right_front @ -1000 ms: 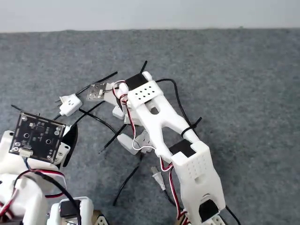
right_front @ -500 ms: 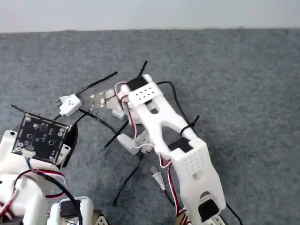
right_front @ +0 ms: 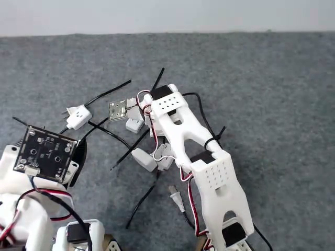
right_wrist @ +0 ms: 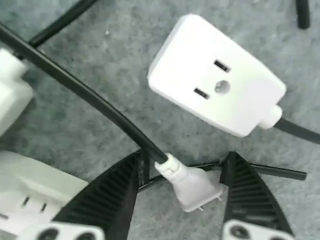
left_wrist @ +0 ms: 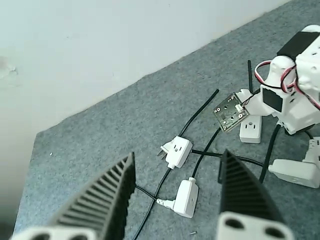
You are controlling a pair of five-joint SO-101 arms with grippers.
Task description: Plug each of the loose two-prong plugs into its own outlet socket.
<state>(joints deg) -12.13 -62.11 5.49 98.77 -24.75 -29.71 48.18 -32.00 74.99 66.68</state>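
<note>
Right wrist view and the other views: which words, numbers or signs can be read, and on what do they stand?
No text can be read.
The circuit board: its marks are too small to read.
The outlet socket: slots only, no print.

The right gripper (right_wrist: pixel 182 161) stands open, its fingers either side of a white plug (right_wrist: pixel 194 189) on a black cable (right_wrist: pixel 85 90). A socket (right_wrist: pixel 215 95) lies near; a second socket (right_wrist: pixel 25 200) lies beside one finger.
</note>
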